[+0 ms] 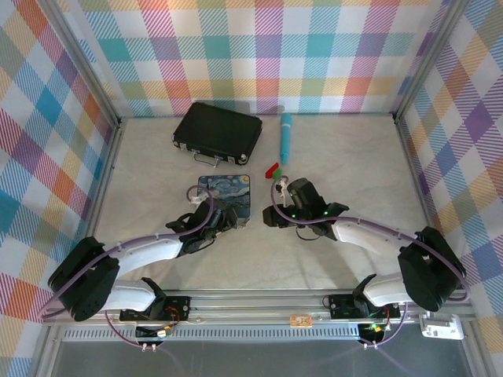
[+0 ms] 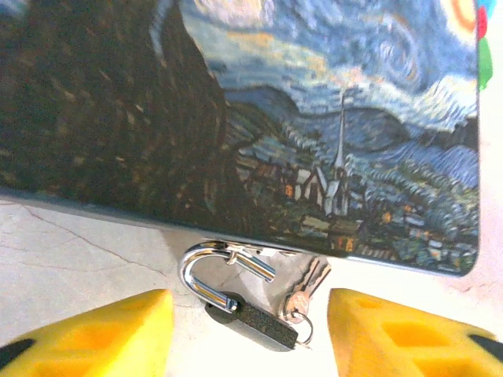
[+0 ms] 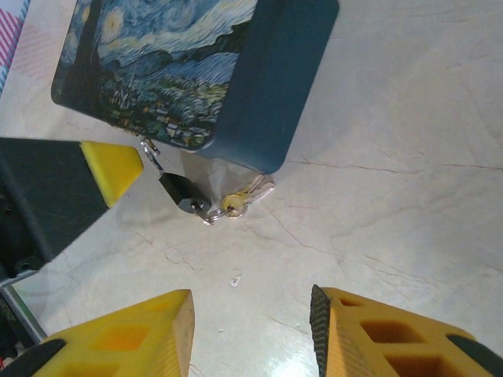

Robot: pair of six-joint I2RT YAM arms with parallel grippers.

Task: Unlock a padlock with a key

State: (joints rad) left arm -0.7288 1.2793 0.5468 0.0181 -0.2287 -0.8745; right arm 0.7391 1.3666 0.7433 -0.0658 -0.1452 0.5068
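The padlock (image 2: 255, 318) lies on the table at the near edge of the starry-night box (image 2: 314, 126), its dark body flat. Its silvery shackle (image 2: 196, 271) stands swung open, one end free, and hooks through the box's latch. The key (image 2: 302, 292) lies beside the body, joined by a small ring at the body's end. My left gripper (image 2: 247, 342) is open, its yellow fingers either side of the padlock, touching nothing. My right gripper (image 3: 251, 330) is open above bare table, short of the padlock (image 3: 177, 188) and key (image 3: 240, 200).
A black case (image 1: 218, 132) lies at the back, a blue cylinder (image 1: 284, 137) to its right. Small red and green blocks (image 1: 273, 169) sit just beyond the box (image 1: 224, 192). The two grippers, left (image 1: 228, 220) and right (image 1: 275, 216), face each other closely.
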